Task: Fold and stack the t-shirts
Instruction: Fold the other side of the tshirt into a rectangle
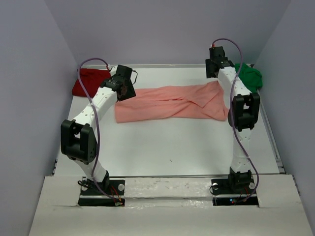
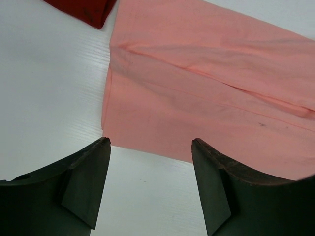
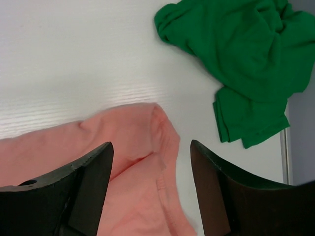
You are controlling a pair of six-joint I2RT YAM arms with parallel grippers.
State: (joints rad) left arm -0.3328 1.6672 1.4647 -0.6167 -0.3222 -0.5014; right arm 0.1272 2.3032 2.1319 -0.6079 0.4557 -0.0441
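A salmon-pink t-shirt (image 1: 172, 103) lies folded lengthwise across the far half of the table; it also shows as a pink shirt (image 2: 211, 88) in the left wrist view and a pink shirt end (image 3: 133, 162) in the right wrist view. A dark red t-shirt (image 1: 88, 81) is bunched at the far left corner, and its edge is the dark red cloth (image 2: 83, 10). A bright green t-shirt (image 1: 250, 76) is crumpled at the far right, seen as the green shirt (image 3: 241, 54). My left gripper (image 2: 150, 147) hovers open over the pink shirt's left edge. My right gripper (image 3: 150, 150) hangs open above its right end, holding nothing.
The white table (image 1: 172, 147) has a raised rim along its right side (image 1: 273, 142). Grey walls close in the left, back and right. Both arm bases stand at the near edge on a white board (image 1: 167, 189).
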